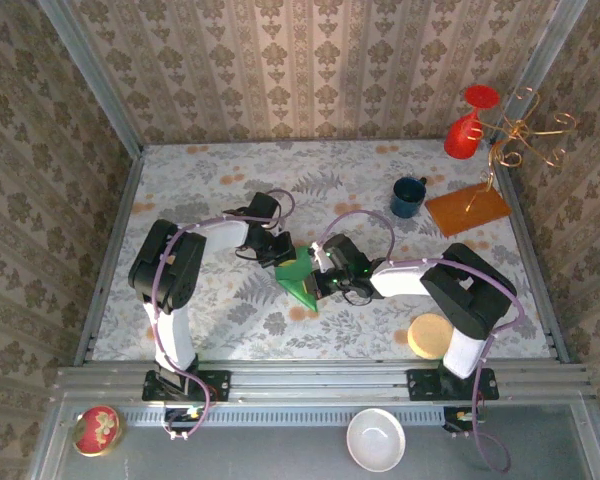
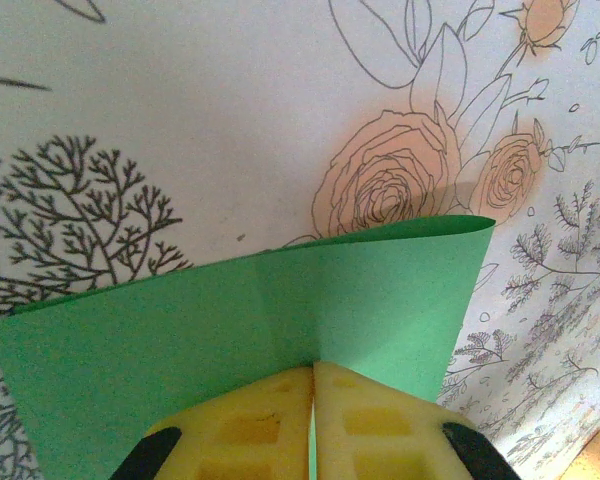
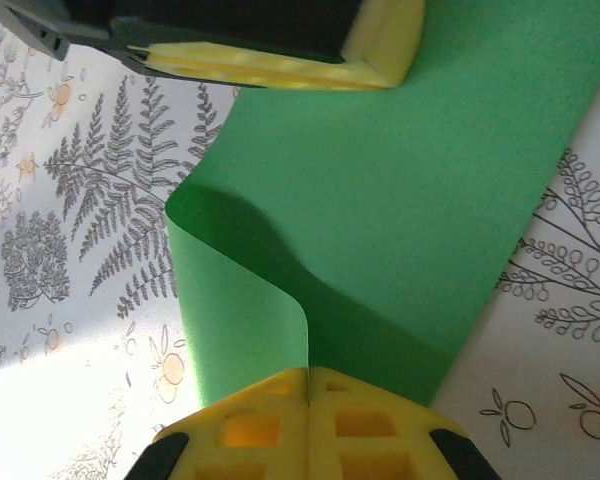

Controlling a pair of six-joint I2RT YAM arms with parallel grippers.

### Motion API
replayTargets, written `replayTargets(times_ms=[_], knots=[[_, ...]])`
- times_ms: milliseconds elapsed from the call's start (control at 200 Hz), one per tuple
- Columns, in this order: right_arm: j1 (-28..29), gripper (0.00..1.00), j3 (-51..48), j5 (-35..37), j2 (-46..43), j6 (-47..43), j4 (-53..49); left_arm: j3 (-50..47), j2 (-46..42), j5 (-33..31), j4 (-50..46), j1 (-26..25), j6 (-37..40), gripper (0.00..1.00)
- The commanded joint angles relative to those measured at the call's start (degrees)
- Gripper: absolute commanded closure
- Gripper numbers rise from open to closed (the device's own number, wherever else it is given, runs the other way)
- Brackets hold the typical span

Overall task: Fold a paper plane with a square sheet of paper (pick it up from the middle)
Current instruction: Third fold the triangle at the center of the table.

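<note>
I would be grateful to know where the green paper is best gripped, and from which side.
Probably a raised edge, approached low from the side. The green paper is thin and bowed up off the table, so fingers can close across an edge, as the right gripper does now.

Overhead view was evenly, softly lit and sharp. Right wrist view had a blown-out white patch on the tablecloth [image 3: 50, 400] at near left. The green paper [image 3: 430, 200] threw a dark shadow across itself.
</note>
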Motion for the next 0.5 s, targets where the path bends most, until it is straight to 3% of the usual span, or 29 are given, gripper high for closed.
replayTargets(times_ms=[0, 495], knots=[[-0.1, 1.0, 1.0, 2.3, 0.7, 1.2, -2.2, -0.5, 2.4, -0.7, -2.5, -0.3, 0.8, 0.9], [-0.1, 1.0, 0.9, 3.4, 1.0, 1.3, -1.7, -0.5, 2.5, -0.4, -2.3, -0.3, 1.0, 0.91]])
